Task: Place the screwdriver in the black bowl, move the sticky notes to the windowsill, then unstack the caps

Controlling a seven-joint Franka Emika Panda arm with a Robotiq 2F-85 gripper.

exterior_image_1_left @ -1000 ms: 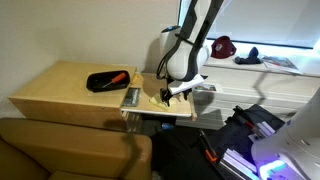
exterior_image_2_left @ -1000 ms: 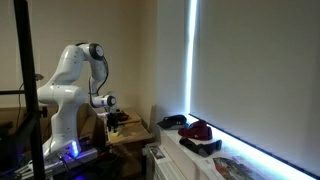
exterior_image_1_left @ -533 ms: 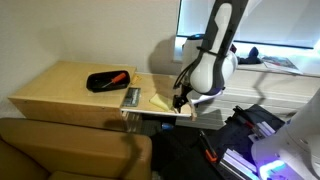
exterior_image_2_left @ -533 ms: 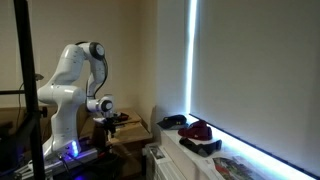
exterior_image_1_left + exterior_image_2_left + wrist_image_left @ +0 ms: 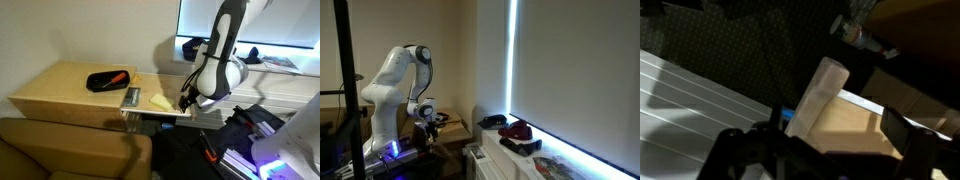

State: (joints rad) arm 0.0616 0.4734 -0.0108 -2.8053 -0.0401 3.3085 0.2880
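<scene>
1. Swinging clear over the past second, the arm carried its hand (image 5: 186,101) to the desk's (image 5: 60,85) edge, uncovering the sticky notes (image 5: 160,100).
2. Its jaws stood apart, empty. The notes lay flat just beside the hand, toward the black bowl (image 5: 100,84), which already held the screwdriver (image 5: 118,76).
3. An exterior view showed the caps (image 5: 517,130) side by side on the windowsill (image 5: 570,165); the wrist view caught only the desk's edge, no notes.

Plain beige wall (image 5: 90,30) behind, a light wooden table (image 5: 50,90) set against it, and brown sofa (image 5: 60,150) cushions low in the foreground. At the window (image 5: 575,60) the blind is down, and daylight leaks along its edge onto the white windowsill (image 5: 592,160). The room is dim.
</scene>
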